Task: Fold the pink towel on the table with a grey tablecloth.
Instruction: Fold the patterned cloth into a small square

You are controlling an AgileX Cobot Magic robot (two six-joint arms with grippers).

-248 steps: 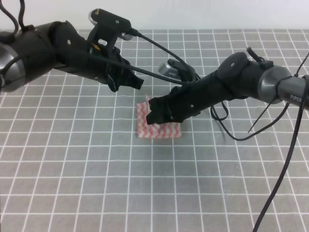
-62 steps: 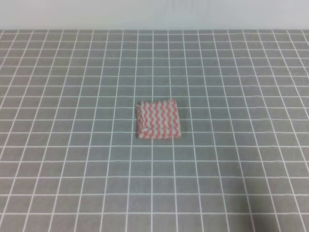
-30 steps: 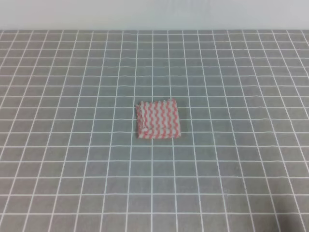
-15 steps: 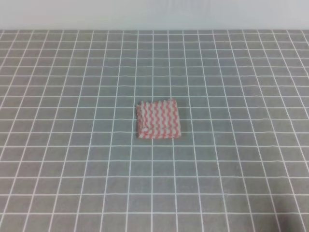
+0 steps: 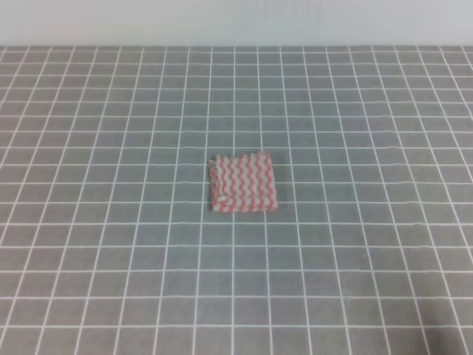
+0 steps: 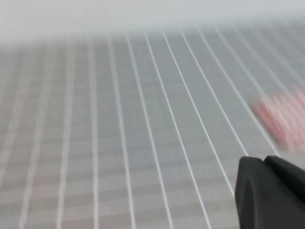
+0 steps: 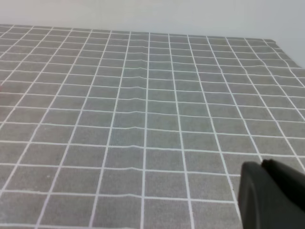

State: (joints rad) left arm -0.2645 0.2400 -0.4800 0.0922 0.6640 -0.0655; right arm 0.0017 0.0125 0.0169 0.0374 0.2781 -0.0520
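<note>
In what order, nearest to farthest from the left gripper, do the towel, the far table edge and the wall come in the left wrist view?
1. Towel: blurred, just beyond the left gripper, on the right.
2. Far table edge: across the top of the view.
3. Wall: behind that edge.

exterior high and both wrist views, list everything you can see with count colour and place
pink towel: one, pink-and-white zigzag stripes, folded into a small square, lying near the middle of the table; a blurred pink patch at the right edge of the left wrist view.
table with a grey tablecloth: one, grey with a thin white grid, filling all three views.
wall: one, pale, plain, behind the table's far edge.
left gripper: one, black, only part shows at the lower right of its wrist view.
right gripper: one, black, only part shows at the lower right of its wrist view.
</note>
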